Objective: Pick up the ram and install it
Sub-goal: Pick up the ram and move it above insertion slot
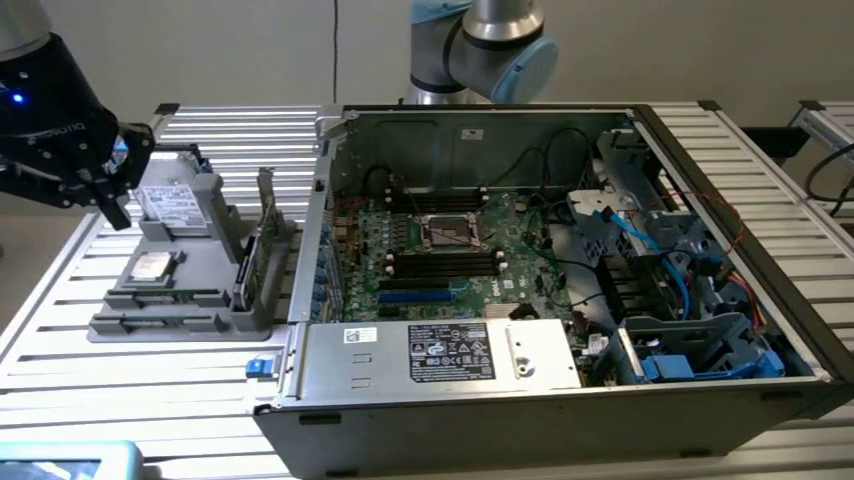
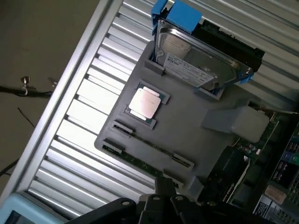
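Hovering claw (image 2: 164,183), perhaps over thin green ram (image 2: 134,161)

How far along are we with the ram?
Done: nothing yet. The ram lies in the gray holder beside the case. In hand: the pincer, shut and empty, hangs near the holder. Left: the pickup, and seating it on the motherboard.

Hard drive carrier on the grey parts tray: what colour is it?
The carrier is blue, clearest in the wrist view.
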{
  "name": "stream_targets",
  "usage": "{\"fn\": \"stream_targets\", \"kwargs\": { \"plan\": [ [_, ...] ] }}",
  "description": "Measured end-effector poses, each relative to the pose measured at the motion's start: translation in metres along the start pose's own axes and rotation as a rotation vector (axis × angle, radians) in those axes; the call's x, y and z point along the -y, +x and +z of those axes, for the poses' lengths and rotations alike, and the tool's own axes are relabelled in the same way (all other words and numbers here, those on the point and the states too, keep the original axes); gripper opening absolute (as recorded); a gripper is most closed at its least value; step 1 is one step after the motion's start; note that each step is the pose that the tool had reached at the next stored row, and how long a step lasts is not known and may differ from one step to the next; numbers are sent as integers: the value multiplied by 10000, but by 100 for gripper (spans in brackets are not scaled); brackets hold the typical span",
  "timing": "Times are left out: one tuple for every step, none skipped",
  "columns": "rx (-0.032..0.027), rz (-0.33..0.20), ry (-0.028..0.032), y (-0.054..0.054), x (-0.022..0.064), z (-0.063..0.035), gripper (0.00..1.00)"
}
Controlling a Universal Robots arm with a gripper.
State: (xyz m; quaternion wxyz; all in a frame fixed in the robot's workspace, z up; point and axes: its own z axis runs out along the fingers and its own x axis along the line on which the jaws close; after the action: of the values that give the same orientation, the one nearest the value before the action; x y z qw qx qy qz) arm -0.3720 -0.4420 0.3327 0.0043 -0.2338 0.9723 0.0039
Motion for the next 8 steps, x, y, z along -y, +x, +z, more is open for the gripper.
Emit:
{"fn": "stream_targets", "kwargs": {
  "plan": [
    [-1, -180, -2, 0, 0, 1, 11],
    [-2, -360, -4, 0, 0, 3, 11],
    [-3, -538, -5, 0, 0, 4, 11],
    [-4, -731, -7, 0, 0, 5, 11],
    [-6, -915, -9, 0, 0, 6, 11],
    [-6, -1095, -11, 0, 0, 7, 11],
    [-7, -1275, -13, 0, 0, 8, 11],
    [-8, -1454, -15, 0, 0, 9, 11]
  ]
}}
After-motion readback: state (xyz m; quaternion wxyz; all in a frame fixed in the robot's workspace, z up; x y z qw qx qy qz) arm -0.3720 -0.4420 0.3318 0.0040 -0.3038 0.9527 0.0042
